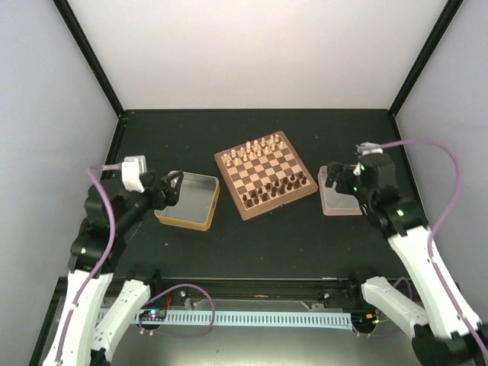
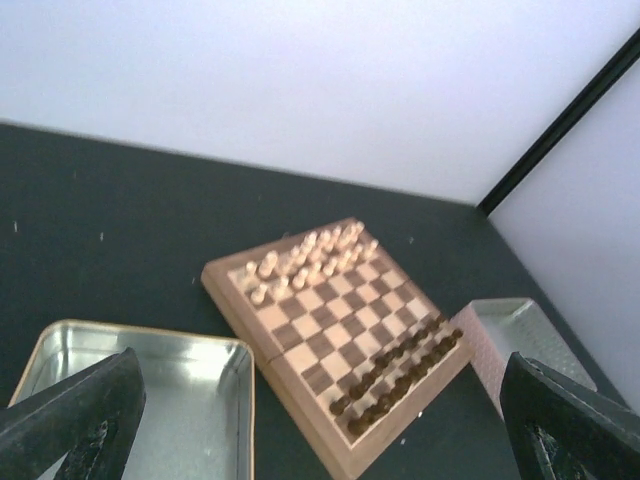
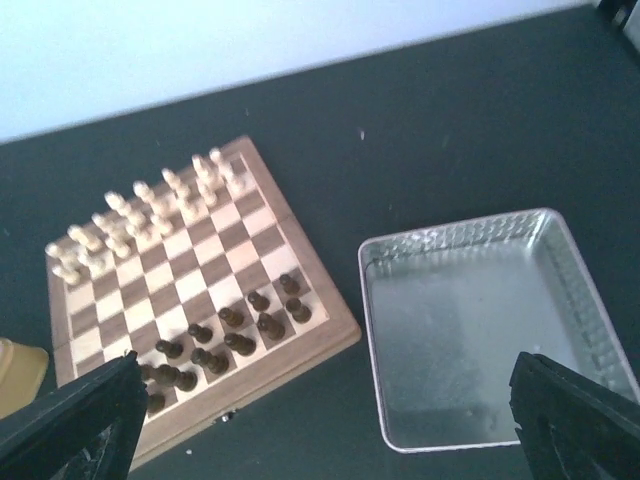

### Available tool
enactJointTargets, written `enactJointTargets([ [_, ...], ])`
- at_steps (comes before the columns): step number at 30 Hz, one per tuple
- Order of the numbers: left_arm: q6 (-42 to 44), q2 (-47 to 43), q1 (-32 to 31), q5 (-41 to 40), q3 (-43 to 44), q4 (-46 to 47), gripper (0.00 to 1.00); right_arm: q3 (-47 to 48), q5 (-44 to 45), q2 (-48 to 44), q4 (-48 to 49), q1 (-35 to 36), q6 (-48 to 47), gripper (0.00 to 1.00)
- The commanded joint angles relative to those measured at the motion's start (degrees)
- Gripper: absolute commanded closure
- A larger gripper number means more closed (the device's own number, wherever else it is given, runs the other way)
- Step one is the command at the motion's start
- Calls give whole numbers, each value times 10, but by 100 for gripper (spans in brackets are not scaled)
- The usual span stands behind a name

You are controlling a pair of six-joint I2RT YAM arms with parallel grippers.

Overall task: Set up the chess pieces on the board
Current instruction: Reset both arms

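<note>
Right end effector [image 3: 322, 420] spread wide, board [image 3: 215, 255] ahead, leftward, apart

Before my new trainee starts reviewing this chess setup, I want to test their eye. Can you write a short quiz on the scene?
1. True or false: the left tool and the right tool both have their jaws spread open.
2. Where do the dark chess pieces stand? A: in the left tin. B: on the board, along its side nearer the arms. C: mixed in among the cream pieces.
3. What can be seen lying inside the right tin?
Key: 1 true; 2 B; 3 nothing, it looks empty.
</note>
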Motion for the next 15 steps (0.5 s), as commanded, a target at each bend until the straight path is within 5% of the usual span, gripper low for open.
enactJointTargets([
  [1,17,-82,1,-14,5,9,1,-15,55,-121,-6,-2,-8,0],
  [15,56,-160,1,-40,54,-57,1,-3,118,-329,-129,-2,61,0],
])
